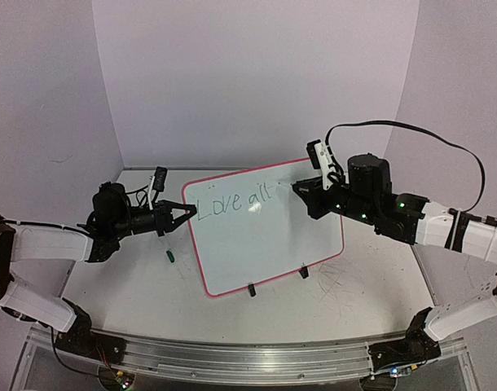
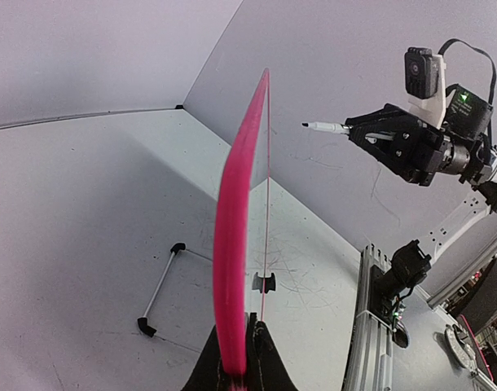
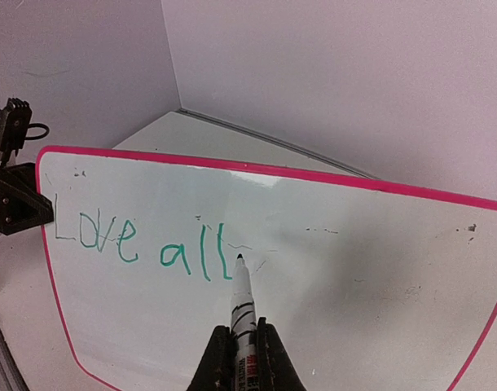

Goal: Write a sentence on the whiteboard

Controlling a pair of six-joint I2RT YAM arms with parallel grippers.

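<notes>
The marker (image 3: 242,301) has its lower barrel hidden within the right hand (image 3: 244,332).

Whiteboard (image 1: 265,244) upright on table (image 1: 362,301); cap (image 1: 171,256) (perhaps) left.

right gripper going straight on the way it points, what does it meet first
The white marker in the right gripper would probably touch the glossy white pink-rimmed whiteboard first, right of the green handwritten "all"; depth unclear.

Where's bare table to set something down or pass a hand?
Free: tabletop right of the whiteboard, nearer than the right gripper holding the marker; also the strip before the front rail. Crowded left: left gripper clamps the board edge, green cap nearby.
</notes>
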